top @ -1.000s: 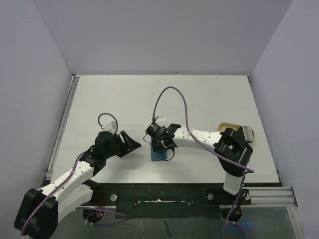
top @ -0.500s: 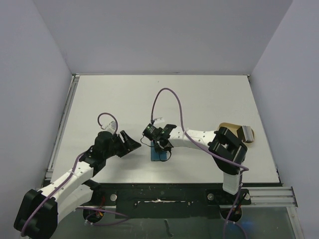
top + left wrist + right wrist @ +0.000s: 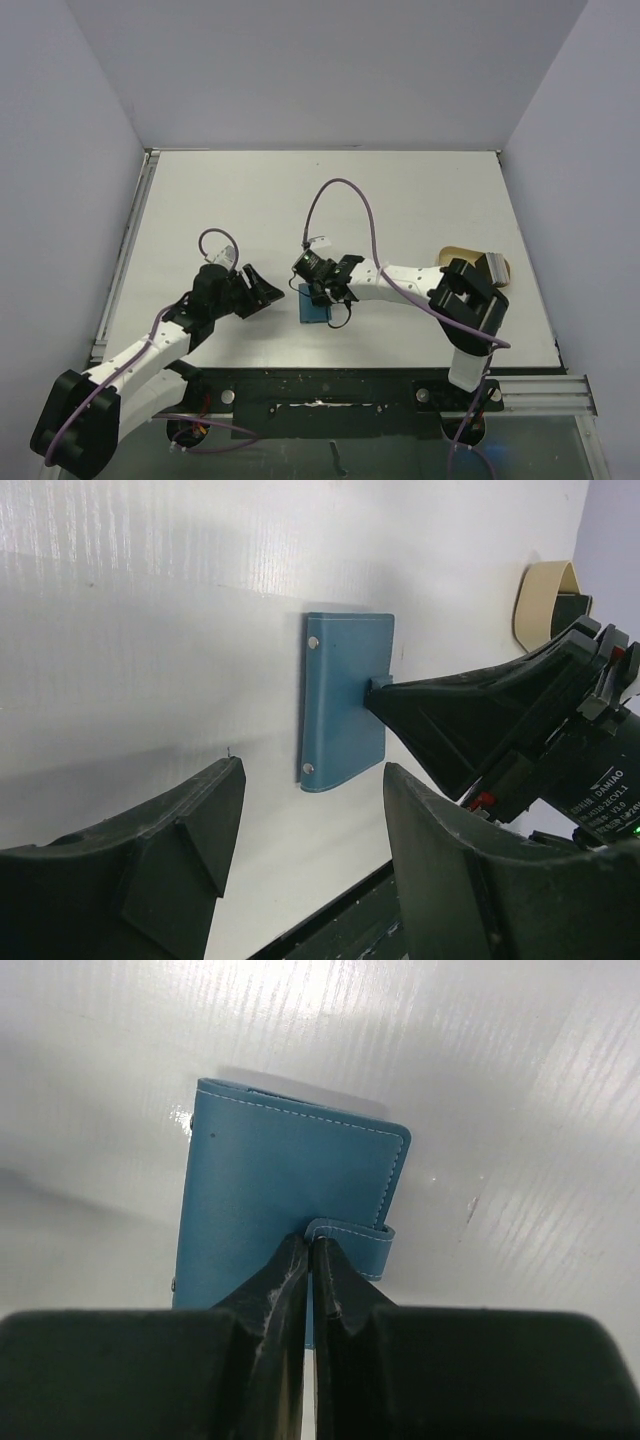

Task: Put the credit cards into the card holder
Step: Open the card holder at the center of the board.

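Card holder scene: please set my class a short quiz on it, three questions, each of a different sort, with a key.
1. Fill in: the left end effector is empty and its jaws stand ____.
2. True or false: the card holder lies folded shut on the table.
3. Which pinches the snap tab? A) the left end effector B) the right end effector C) neither
Key: 1 open; 2 true; 3 B.
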